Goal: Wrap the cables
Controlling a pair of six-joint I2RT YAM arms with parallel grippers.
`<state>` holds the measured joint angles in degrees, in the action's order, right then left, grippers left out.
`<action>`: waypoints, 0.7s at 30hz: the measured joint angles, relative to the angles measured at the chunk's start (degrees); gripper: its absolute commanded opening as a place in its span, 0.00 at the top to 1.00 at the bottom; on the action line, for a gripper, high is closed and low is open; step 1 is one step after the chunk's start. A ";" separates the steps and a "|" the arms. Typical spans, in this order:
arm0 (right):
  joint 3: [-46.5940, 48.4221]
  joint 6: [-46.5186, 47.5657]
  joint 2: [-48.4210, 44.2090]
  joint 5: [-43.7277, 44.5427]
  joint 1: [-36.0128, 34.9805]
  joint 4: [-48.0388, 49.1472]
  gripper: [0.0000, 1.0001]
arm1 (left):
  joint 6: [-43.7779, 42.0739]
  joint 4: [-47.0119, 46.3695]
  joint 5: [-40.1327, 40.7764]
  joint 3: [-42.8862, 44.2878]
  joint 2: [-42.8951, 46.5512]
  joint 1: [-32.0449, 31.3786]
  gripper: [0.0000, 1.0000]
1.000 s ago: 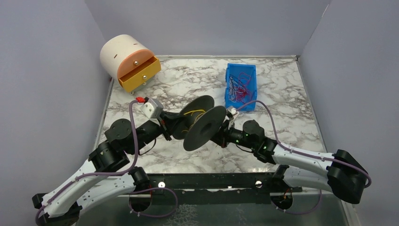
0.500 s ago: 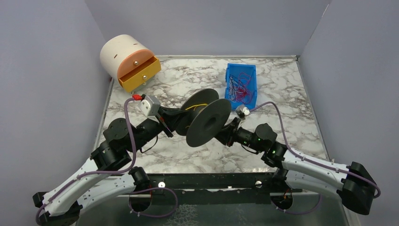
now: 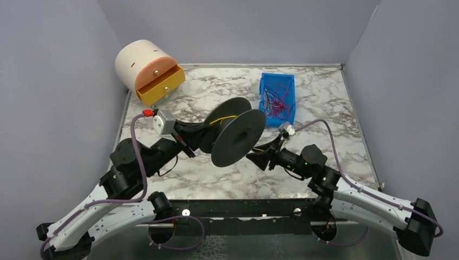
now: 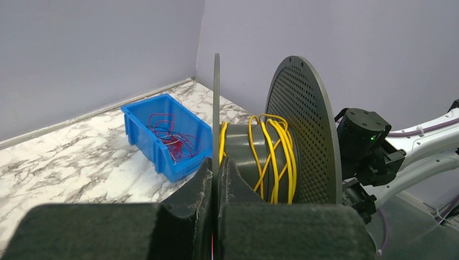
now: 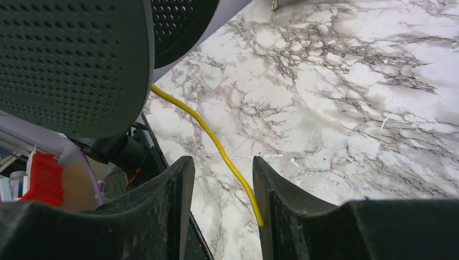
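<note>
A white marble-patterned bench (image 3: pixel 325 103) sits inside plain lilac walls (image 3: pixel 238 27). A cream drawer unit (image 3: pixel 142 66) stands at its far left corner with the orange drawer pulled out, and a blue bin (image 4: pixel 195 160) of tangled red and purple cables (image 4: pixel 173 143) is further right. My left gripper (image 4: pixel 215 176) is clamped on one flange of a black spool (image 4: pixel 303 130) wound with yellow cable (image 4: pixel 273 151). My right gripper (image 5: pixel 222 165) stands parted — the yellow strand's tail runs between its fingers (image 5: pixel 292 216), against the right one.
</note>
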<state>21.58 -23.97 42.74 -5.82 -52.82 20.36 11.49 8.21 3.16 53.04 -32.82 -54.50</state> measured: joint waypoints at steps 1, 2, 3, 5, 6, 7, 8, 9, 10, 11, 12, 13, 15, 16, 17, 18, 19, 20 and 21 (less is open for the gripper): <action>0.00 0.07 -0.63 0.24 0.00 -0.90 0.49 | -0.11 0.00 0.07 0.13 0.07 0.00 1.00; 0.00 0.20 -1.27 0.44 0.00 -1.70 0.49 | -0.17 0.04 0.15 0.24 0.15 0.00 1.00; 0.07 0.35 -1.92 0.61 0.00 -2.71 0.48 | -0.26 0.11 0.28 0.35 0.26 0.00 1.00; 0.42 0.59 -3.34 1.07 0.00 -5.09 0.47 | -0.52 0.24 0.44 0.66 0.39 0.00 1.00; 0.66 0.68 -4.04 1.29 0.00 -6.12 0.47 | -0.61 0.28 0.57 0.72 0.52 0.00 1.00; 0.96 0.83 -4.79 1.55 0.00 -7.23 0.46 | -0.83 0.42 0.79 0.76 0.66 0.00 1.00; 1.36 1.03 -5.57 1.81 0.00 -8.46 0.46 | -1.03 0.63 0.98 0.85 0.79 0.00 1.00; 1.86 1.20 -6.25 2.14 0.00 -9.66 0.45 | -1.22 0.74 1.11 0.85 0.90 0.00 1.00; 2.51 1.53 -6.95 2.43 0.00 -10.86 0.45 | -1.36 0.92 1.38 0.87 0.96 0.00 1.00; 3.21 1.81 -7.61 2.80 0.00 -12.00 0.45 | -1.55 1.07 1.53 0.87 1.03 0.00 1.00; 4.13 2.23 -8.20 3.26 0.00 -13.44 0.44 | -1.73 1.20 1.70 0.90 1.05 0.00 1.00; 5.09 2.73 -8.68 3.63 0.00 -14.64 0.44 | -1.90 1.33 1.88 0.94 1.05 0.00 1.00; 7.37 4.00 -9.38 4.50 0.00 -17.29 0.44 | -2.27 1.33 2.29 0.96 1.05 0.00 1.00; 8.50 4.72 -9.62 5.01 0.00 -18.53 0.43 | -2.45 1.36 2.47 0.96 1.05 0.00 1.00; 9.70 5.49 -9.81 5.46 0.00 -19.85 0.43 | -2.60 1.36 2.58 0.96 1.05 0.00 1.00; 10.86 6.27 -9.92 5.88 0.00 -21.00 0.43 | -2.80 1.38 2.73 0.96 1.05 0.00 1.00; 12.11 7.28 -9.94 6.34 0.00 -22.29 0.43 | -2.84 1.38 2.80 0.96 1.05 0.00 1.00; 13.07 8.11 -9.92 6.64 0.00 -23.34 0.43 | -2.97 1.40 2.86 0.96 1.05 -0.02 1.00; 13.70 8.90 -9.86 6.86 0.00 -24.02 0.43 | -3.10 1.42 2.93 0.98 1.05 0.00 1.00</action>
<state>35.29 -15.07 32.88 1.04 -52.82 -3.66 8.38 9.63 6.09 54.02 -31.77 -54.50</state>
